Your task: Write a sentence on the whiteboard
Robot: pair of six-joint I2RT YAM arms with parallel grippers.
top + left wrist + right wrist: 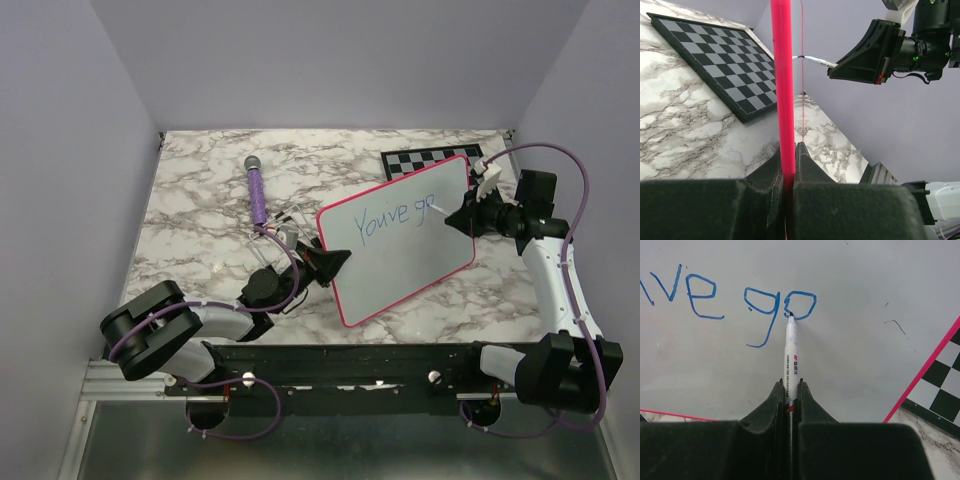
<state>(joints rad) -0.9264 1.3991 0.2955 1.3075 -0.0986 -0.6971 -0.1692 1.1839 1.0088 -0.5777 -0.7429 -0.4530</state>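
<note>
The whiteboard [400,255], white with a pink-red rim, stands tilted up off the table. My left gripper [335,262] is shut on its left rim, seen edge-on as a pink bar [783,90] in the left wrist view. Blue writing [392,215] reads "You've go". My right gripper [462,215] is shut on a white marker [791,360]. Its tip touches the board at the letter "o" [801,305] after "g". The board face [850,355] fills the right wrist view.
A grey-and-black chessboard [425,160] lies flat behind the whiteboard, also in the left wrist view [715,55] and the right wrist view [942,390]. A purple wand-like object [257,190] lies on the marble table [200,220] at the left. Walls enclose the table.
</note>
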